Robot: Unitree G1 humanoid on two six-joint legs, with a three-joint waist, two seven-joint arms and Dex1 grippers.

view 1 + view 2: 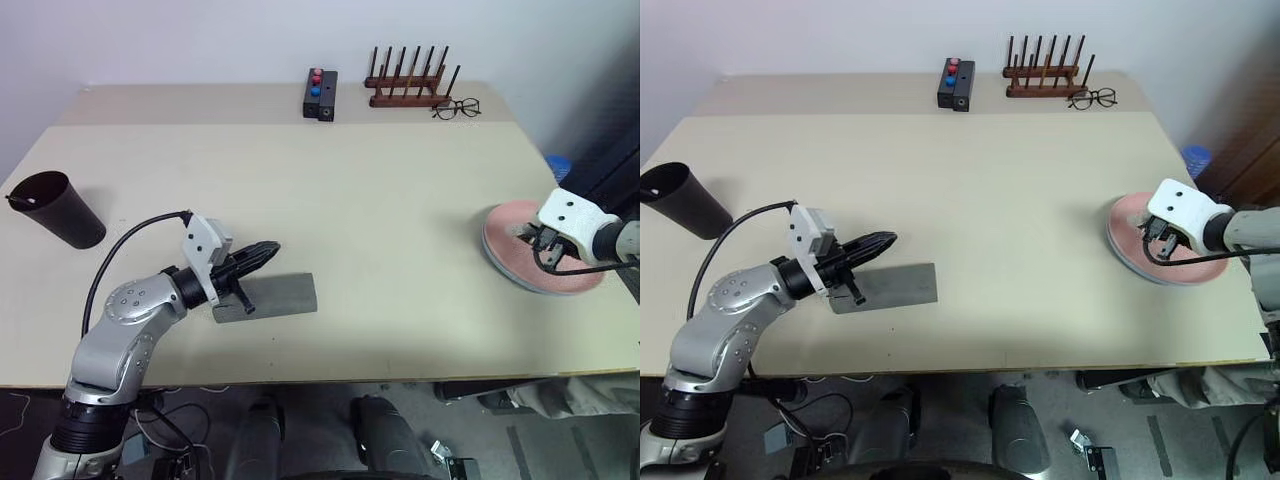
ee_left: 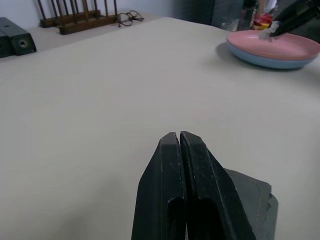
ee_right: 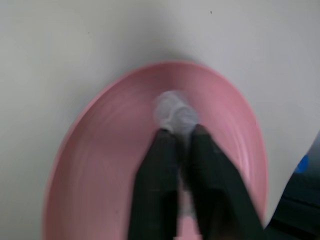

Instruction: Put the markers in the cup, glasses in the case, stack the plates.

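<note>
Nearest to you, the left end effector (image 1: 268,249) is hovering over the grey case (image 1: 275,297), which is lying shut on the near left part of the bench (image 1: 380,230). Its two black fingers (image 2: 192,165) are pressing flat together with nothing between them, and they are pointing level across the bench toward the right.

Over on the far left you are seeing the cup (image 1: 55,208), standing upright with its rim facing up. Whether the markers are sitting inside it, you cannot tell.

On the right side, the plates are lying stacked: the pink plate (image 1: 512,228) is resting on top of the blue plate (image 2: 260,60), whose rim is peeking out underneath in the left wrist view. The right end effector (image 1: 543,252) is hanging just above the pink plate, tilting downward. In the right wrist view its fingers (image 3: 157,165) are standing slightly apart, and a small whitish thing (image 3: 175,112) is sitting right at their tips; whether they are clamping it, you cannot tell.

Along the far edge, a small black box (image 1: 320,95) with red and blue buttons is standing beside a wooden peg rack (image 1: 410,85), and clear-lensed spectacles (image 1: 457,108) are lying just to the right of the rack.
</note>
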